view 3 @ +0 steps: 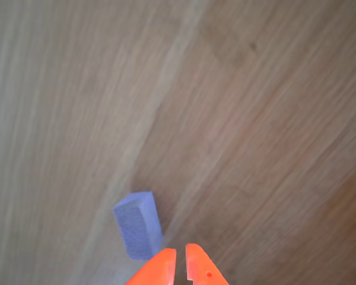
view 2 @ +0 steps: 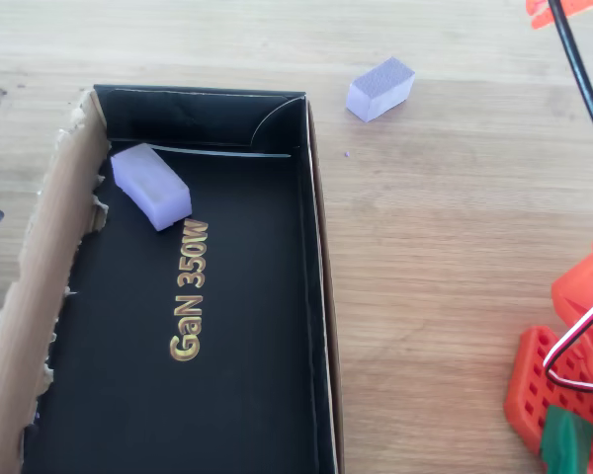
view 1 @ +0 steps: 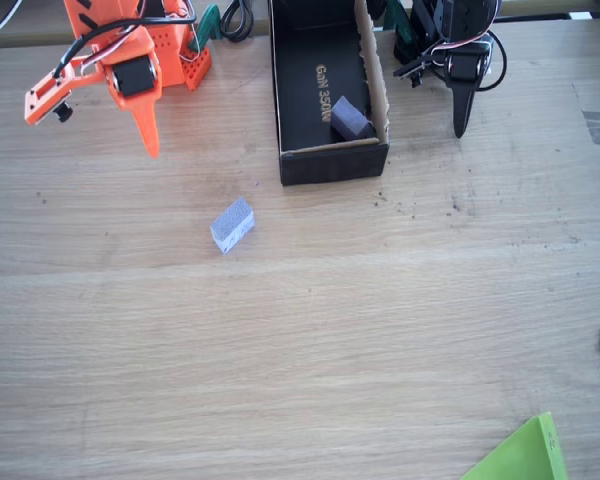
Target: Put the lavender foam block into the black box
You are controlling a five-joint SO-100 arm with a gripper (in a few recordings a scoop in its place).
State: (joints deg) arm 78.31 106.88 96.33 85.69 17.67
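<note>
lavender foam block: seen lying on the wooden table, outside the black box, off its short end wall, well apart from it
black box: open top; gold lettering "GaN 350W" read on inner floor; one raw brown cardboard wall
second block: pale purple, resting inside the box near the lettering
gripper: orange, fingertips nearly pressed together, nothing pinched; foam block seen just beside its tips in wrist view

You see the black box cut off at 12 o'clock overhead, the gripper clipped at 6 o'clock in the wrist view.
</note>
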